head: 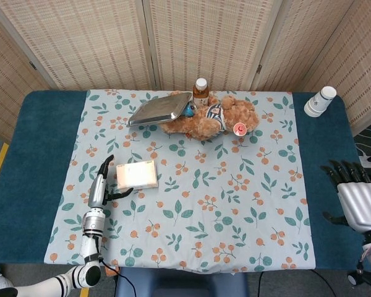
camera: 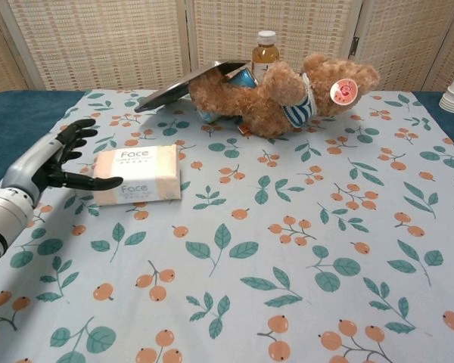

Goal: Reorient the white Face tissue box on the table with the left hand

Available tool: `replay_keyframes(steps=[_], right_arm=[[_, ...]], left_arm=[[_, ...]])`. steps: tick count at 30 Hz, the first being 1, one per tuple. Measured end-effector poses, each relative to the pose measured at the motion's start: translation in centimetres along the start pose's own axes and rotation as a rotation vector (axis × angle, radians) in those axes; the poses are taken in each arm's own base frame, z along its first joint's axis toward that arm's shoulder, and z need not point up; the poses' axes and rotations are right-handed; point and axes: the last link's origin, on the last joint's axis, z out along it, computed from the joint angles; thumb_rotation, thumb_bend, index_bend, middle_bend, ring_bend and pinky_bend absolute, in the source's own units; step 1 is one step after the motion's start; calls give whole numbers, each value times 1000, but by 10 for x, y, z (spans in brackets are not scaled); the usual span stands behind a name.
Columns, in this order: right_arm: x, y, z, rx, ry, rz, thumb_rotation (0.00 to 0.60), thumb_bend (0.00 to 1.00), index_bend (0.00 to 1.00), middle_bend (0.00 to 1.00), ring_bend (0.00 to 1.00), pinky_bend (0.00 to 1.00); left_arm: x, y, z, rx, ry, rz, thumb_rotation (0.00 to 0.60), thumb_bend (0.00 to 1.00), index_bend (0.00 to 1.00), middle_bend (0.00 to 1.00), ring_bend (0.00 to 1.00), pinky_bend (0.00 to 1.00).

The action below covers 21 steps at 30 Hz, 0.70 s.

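Observation:
The white Face tissue box (head: 136, 175) (camera: 137, 175) lies flat on the floral tablecloth, left of centre, with its printed top up. My left hand (head: 103, 186) (camera: 57, 159) sits just left of the box with its fingers spread; the thumb reaches along the box's near edge, the other fingers are off it. My right hand (head: 357, 195) hovers over the blue cloth at the table's right edge, fingers apart and holding nothing. The chest view does not show the right hand.
A teddy bear (head: 215, 117) (camera: 284, 88) lies at the back centre, with a metal tray (head: 159, 109) (camera: 183, 83) leaning on it and a brown bottle (head: 200, 90) (camera: 265, 51) behind. A white cup stack (head: 319, 101) stands back right.

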Motion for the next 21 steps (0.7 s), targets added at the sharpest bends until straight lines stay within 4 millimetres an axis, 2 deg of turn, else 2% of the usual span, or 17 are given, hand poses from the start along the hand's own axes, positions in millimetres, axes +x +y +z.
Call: replay_keyframes(steps=[7,10,13,15,18,21], right_arm=[[1,-1,0,4,1,4,600,118,138,46,0,0],[2,0,0,4,3,9,600,118,138,46,0,0],[3,0,0,5,5,12,600,118,138,46,0,0],[3,0,-1,8,5,14,600,118,138,46,0,0],[5,-2,-3,16,10,17,600,118,138,46,0,0],[9,-3,-6,26,21,26,600,118,138,46,0,0]], left_arm=[[10,10,-1,-30,12,-9,600,113,0,25,0,55],[21,20,2,-61,26,-8,600,113,0,26,0,55],[37,34,6,-101,52,7,600,136,0,32,0,60],[50,45,9,-128,68,22,600,191,1,42,0,76],[74,58,12,-163,83,82,600,239,45,52,43,109],[101,65,13,-186,89,210,600,269,131,162,118,163]])
